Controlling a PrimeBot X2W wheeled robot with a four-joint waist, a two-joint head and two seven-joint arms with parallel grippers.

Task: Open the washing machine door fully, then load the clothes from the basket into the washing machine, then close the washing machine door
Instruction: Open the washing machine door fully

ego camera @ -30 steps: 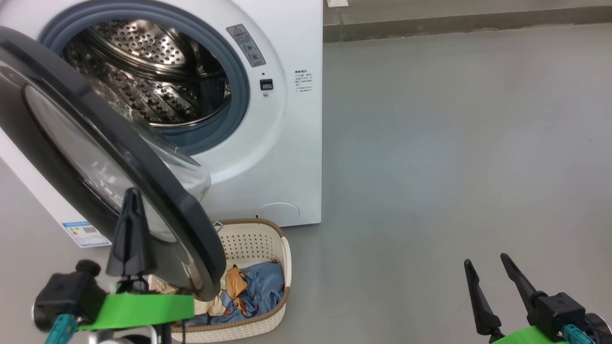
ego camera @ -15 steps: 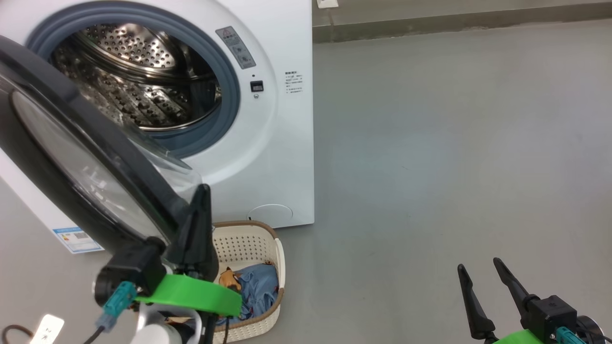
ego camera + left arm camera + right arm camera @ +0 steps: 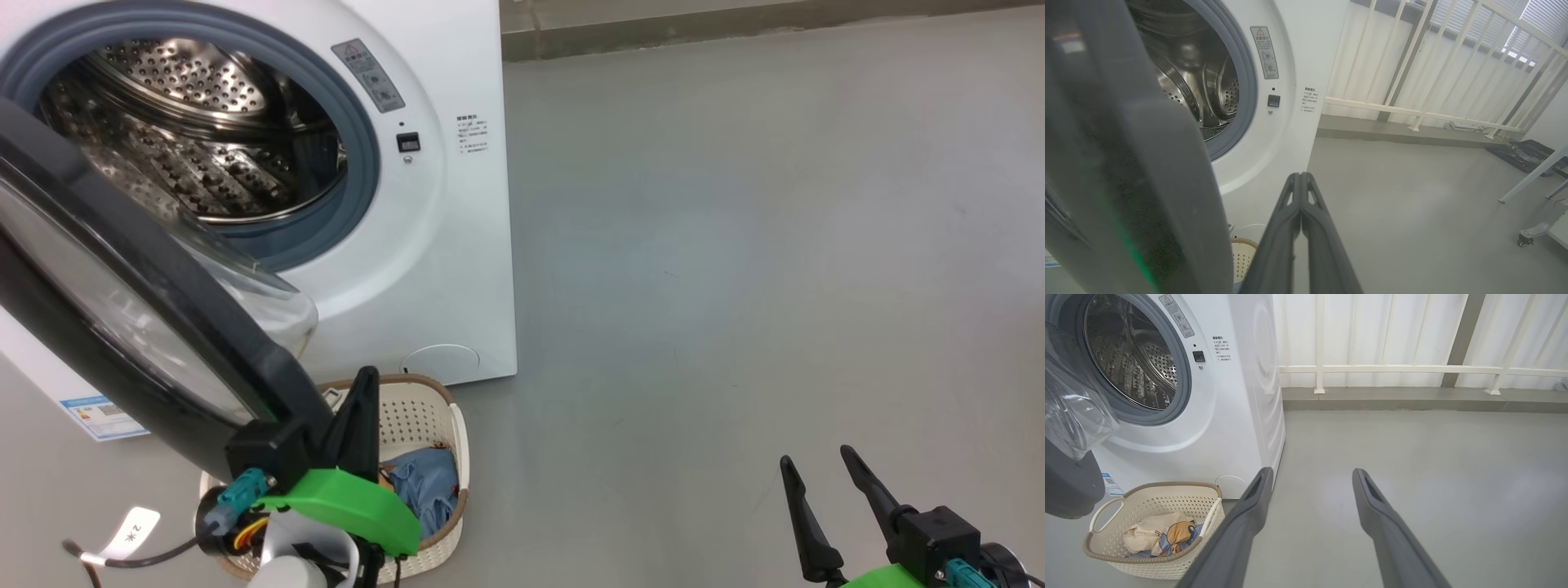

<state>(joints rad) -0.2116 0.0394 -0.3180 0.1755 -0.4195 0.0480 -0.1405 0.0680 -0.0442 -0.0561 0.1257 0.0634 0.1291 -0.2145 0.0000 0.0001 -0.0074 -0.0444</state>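
White washer [image 3: 1224, 416]; black door [image 3: 163, 278]; cream basket [image 3: 1155, 510], brown rim; cream and blue, orange-print clothes [image 3: 1163, 537]; grey floor [image 3: 735, 245].

The washing machine [image 3: 457, 245] stands at the left, a railing [image 3: 1392, 369] behind it to the right. Its door [image 3: 188, 302] swings out forward across the left of the drum [image 3: 188, 139]. The basket [image 3: 412, 412] sits on the floor [image 3: 735, 286] before the machine's lower right corner, partly under the door's edge, with the clothes [image 3: 420, 486] inside. The left gripper [image 3: 367, 380] lies over the basket, beside and perhaps touching the door's edge. The right gripper [image 3: 816, 461] is well apart at the right.
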